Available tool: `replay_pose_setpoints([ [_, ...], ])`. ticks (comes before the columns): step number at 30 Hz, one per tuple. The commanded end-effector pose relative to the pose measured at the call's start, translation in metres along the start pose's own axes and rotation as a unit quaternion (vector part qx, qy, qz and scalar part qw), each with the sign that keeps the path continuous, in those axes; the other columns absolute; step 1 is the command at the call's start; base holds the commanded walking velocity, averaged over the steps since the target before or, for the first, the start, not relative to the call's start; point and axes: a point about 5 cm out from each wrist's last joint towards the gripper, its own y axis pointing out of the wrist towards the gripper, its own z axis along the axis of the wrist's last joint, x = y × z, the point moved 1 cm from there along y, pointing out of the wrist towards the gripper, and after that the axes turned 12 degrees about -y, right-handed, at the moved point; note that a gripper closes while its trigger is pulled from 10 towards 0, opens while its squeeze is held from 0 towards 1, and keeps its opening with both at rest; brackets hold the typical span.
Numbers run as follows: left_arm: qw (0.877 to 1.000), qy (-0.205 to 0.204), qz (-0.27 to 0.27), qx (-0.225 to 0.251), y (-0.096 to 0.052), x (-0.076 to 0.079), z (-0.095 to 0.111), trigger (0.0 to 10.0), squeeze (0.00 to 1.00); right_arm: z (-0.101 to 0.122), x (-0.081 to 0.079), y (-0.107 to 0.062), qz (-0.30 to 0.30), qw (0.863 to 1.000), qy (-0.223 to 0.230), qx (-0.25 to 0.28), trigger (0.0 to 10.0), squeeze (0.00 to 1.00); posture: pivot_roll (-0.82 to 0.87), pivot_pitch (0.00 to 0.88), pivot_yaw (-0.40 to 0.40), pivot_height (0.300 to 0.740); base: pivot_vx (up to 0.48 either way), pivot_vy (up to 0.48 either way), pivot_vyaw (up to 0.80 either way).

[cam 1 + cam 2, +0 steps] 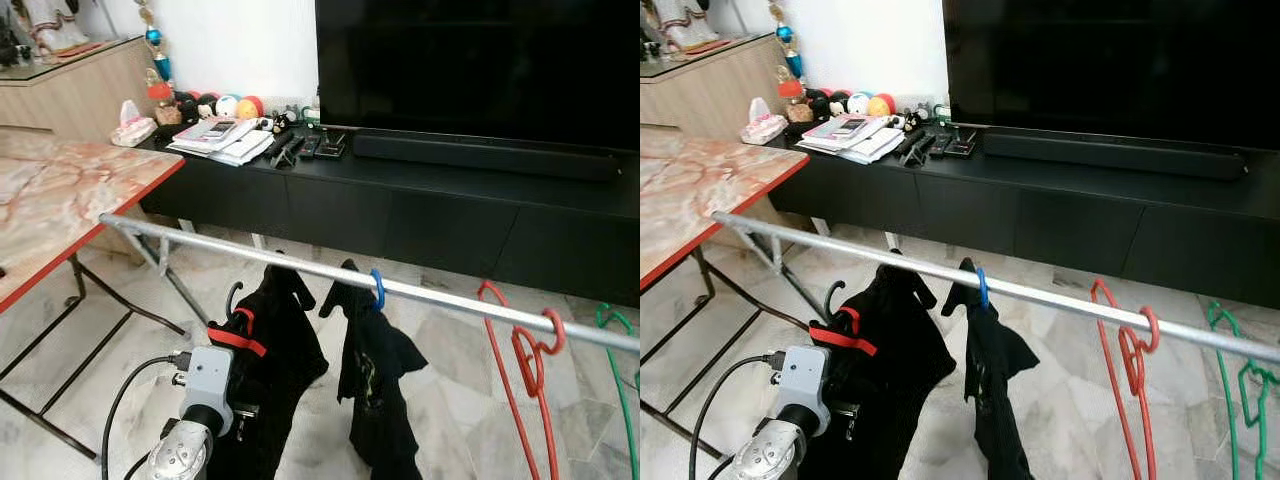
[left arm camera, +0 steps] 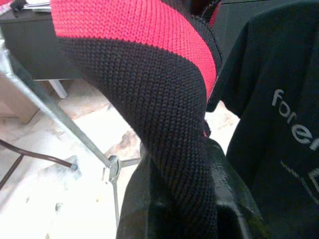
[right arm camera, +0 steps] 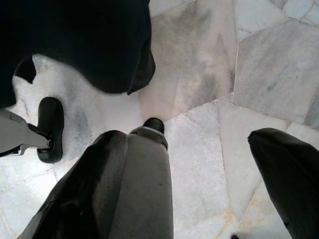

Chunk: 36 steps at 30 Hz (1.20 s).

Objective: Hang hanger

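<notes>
A silver rail (image 1: 300, 268) runs across in front of me, from upper left down to the right. My left arm (image 1: 205, 385) holds up a black knit garment with red bands (image 1: 270, 350) just below the rail. The black hook of its hanger (image 1: 232, 293) stands beside the garment's top, under the rail and apart from it. In the left wrist view my left gripper (image 2: 184, 209) is shut on the black and red knit (image 2: 149, 89). A black T-shirt (image 1: 375, 385) hangs from the rail on a blue hanger (image 1: 378, 288). My right gripper (image 3: 199, 194) hangs open above the floor.
A red hanger and a green hanger (image 1: 615, 330) hang on the rail to the right. A marble-topped folding table (image 1: 60, 200) stands at left. Behind the rail is a low black TV cabinet (image 1: 450, 200) with a television and clutter. The floor is pale marble tile.
</notes>
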Motion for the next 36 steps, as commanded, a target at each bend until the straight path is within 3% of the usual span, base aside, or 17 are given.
replay_pose_setpoints([
  [1,1.000,-0.005,0.001,0.016,0.0020,-0.0009,0.0090,10.0,0.00,-0.0080,-0.0060,-0.0016,0.009,1.000,0.009,-0.015,10.0,0.00,-0.01,0.040,0.080,0.740,-0.266,0.000,0.00],
  [20,1.000,0.000,0.009,0.014,0.0029,-0.0019,0.0096,10.0,0.00,-0.0074,-0.0054,-0.0014,0.009,1.000,0.010,-0.014,10.0,0.00,0.00,0.050,0.078,0.740,-0.266,0.000,0.00],
  [36,1.000,-0.001,0.030,0.008,0.0034,-0.0062,0.0080,10.0,0.00,-0.0079,-0.0051,-0.0015,0.009,1.000,0.011,-0.014,10.0,0.00,0.00,0.053,0.074,0.740,0.000,0.000,0.00],
])
